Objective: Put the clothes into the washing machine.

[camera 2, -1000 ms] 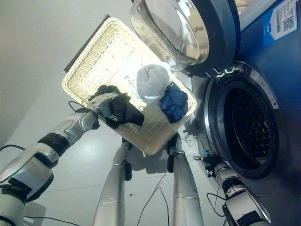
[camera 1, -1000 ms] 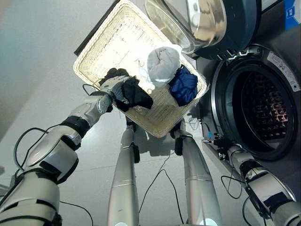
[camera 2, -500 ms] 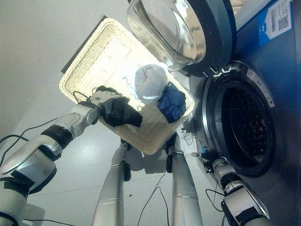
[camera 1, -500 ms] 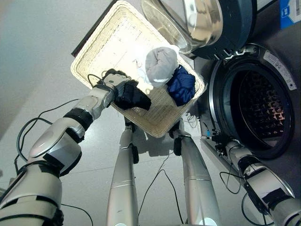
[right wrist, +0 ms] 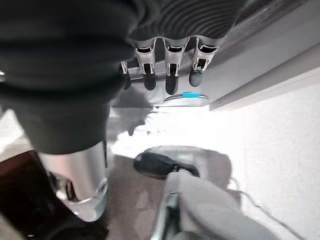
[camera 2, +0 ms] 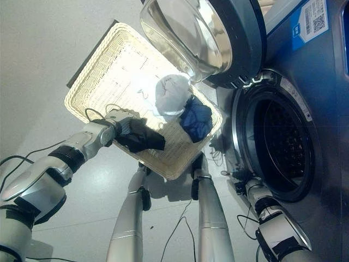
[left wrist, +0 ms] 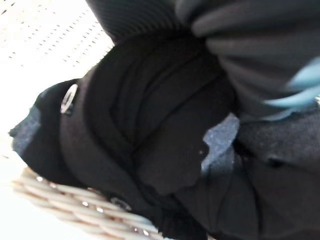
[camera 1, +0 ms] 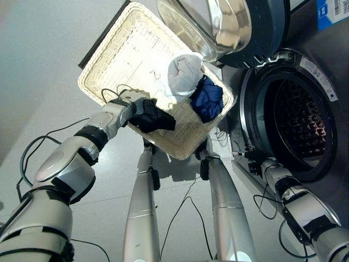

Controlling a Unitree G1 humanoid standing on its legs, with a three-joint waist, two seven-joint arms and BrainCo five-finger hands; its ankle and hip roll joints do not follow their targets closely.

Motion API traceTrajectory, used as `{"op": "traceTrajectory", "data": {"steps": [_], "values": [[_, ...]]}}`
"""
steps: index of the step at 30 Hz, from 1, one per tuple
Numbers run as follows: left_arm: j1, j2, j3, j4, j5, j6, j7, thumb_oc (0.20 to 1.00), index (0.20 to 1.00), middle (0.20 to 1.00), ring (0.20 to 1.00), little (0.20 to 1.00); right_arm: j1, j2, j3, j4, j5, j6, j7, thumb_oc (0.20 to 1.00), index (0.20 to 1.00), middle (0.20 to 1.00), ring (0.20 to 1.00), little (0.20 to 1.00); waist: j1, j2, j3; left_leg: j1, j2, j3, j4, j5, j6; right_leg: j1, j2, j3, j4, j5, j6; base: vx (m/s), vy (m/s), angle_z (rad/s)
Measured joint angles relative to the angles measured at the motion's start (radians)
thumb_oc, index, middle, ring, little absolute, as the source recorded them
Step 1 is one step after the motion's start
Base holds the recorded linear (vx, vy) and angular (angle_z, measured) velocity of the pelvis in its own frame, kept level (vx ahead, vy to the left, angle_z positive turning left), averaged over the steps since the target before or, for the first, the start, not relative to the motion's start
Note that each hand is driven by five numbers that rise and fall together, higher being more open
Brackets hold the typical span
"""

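Note:
A wicker laundry basket (camera 1: 109, 60) stands on the floor left of the washing machine. My left hand (camera 1: 132, 107) reaches into it, its fingers curled round a black garment (camera 1: 157, 118) near the basket's near rim. The left wrist view shows that black cloth (left wrist: 150, 140) with buttons, bunched over the wicker rim (left wrist: 60, 205). A pale grey bundle (camera 1: 184, 73) and a blue garment (camera 1: 207, 98) lie in the basket's corner by the machine. The drum opening (camera 1: 297, 123) gapes and the door (camera 1: 229, 27) is swung open above the basket. My right hand (camera 1: 255, 162) hangs low at the machine's front, its fingers (right wrist: 170, 75) relaxed and holding nothing.
The open door's glass bowl overhangs the basket's far right corner. A dark mat edge (camera 1: 101, 38) runs along the basket's far side. Pale floor spreads out to the left of the basket.
The whole view has shifted a little. My left hand has closed on the black garment near the basket's near rim. The right hand has hardly moved.

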Motion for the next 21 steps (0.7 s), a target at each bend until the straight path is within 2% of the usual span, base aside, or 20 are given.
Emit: {"op": "traceTrajectory", "data": {"steps": [3,5,6,9,11,13,17,21], "values": [[0.014,0.002,0.01,0.001,-0.092,0.0,0.017,0.2,0.2,0.2,0.2,0.2,-0.012,-0.001,-0.001,-0.018,0.072,-0.032,0.002,1.0,1.0,1.0,1.0,1.0,0.002,0.0,0.0,0.001,0.0,0.001,0.0,0.0,0.0,0.0,0.0,0.001,0.0,0.0,0.0,0.0,0.0,0.0],[0.046,-0.001,0.076,-0.002,-0.192,-0.002,0.032,0.2,0.2,0.2,0.2,0.2,-0.012,0.0,-0.016,-0.047,0.128,-0.062,0.012,1.0,1.0,1.0,1.0,1.0,0.003,0.0,0.0,0.003,0.0,0.003,-0.001,0.0,0.0,0.0,0.001,0.003,-0.001,0.001,-0.001,0.0,0.0,0.0],[0.083,-0.008,0.157,-0.004,-0.332,-0.011,0.047,0.2,0.2,0.2,0.2,0.2,-0.003,0.002,-0.046,-0.095,0.184,-0.096,0.017,1.0,1.0,1.0,1.0,1.0,0.003,0.0,0.0,0.005,0.001,0.004,-0.002,0.0,0.0,0.002,0.001,0.004,0.0,0.001,-0.001,0.0,0.0,0.0],[0.184,-0.034,0.327,-0.026,-0.599,-0.042,0.074,0.2,0.2,0.2,0.2,0.2,0.028,0.011,-0.092,-0.227,0.288,-0.176,0.019,1.0,1.0,1.0,1.0,1.0,0.006,0.0,0.0,0.021,0.002,0.006,-0.005,-0.001,-0.001,0.013,0.003,0.006,-0.001,0.001,-0.002,0.0,0.0,0.0],[0.218,-0.04,0.358,-0.031,-0.694,-0.071,0.079,0.2,0.2,0.2,0.2,0.2,0.04,0.015,-0.103,-0.282,0.32,-0.207,0.018,1.0,1.0,1.0,1.0,1.0,0.01,0.0,0.0,0.026,0.002,0.006,-0.006,-0.002,-0.002,0.019,0.004,0.006,-0.001,0.0,-0.001,0.0,0.0,0.0],[0.289,-0.064,0.47,-0.095,-0.846,-0.125,0.076,0.2,0.2,0.2,0.2,0.2,0.069,0.025,-0.119,-0.394,0.373,-0.246,-0.002,1.0,1.0,1.0,1.0,1.0,0.018,0.0,0.0,0.029,0.003,0.004,-0.015,-0.006,-0.008,0.02,0.006,0.007,-0.008,-0.002,0.003,-0.01,0.008,-0.04],[0.347,-0.107,0.51,-0.123,-1.021,-0.208,0.06,0.2,0.2,0.2,0.2,0.2,0.111,0.059,-0.122,-0.496,0.423,-0.297,-0.043,1.0,1.0,1.0,1.0,1.0,0.028,0.0,0.0,0.033,0.002,0.002,-0.026,-0.006,-0.008,0.022,0.007,0.008,-0.016,0.0,0.003,0.0,0.003,-0.01],[0.413,-0.165,0.549,-0.234,-1.18,-0.306,0.033,0.2,0.2,0.2,0.2,0.2,0.145,0.105,-0.115,-0.641,0.416,-0.37,-0.144,1.0,1.0,1.0,1.0,1.0,0.031,0.0,0.0,0.033,-0.004,0.0,-0.038,-0.001,-0.002,0.021,0.003,0.007,-0.019,0.003,0.001,0.0,-0.003,0.02]]}}
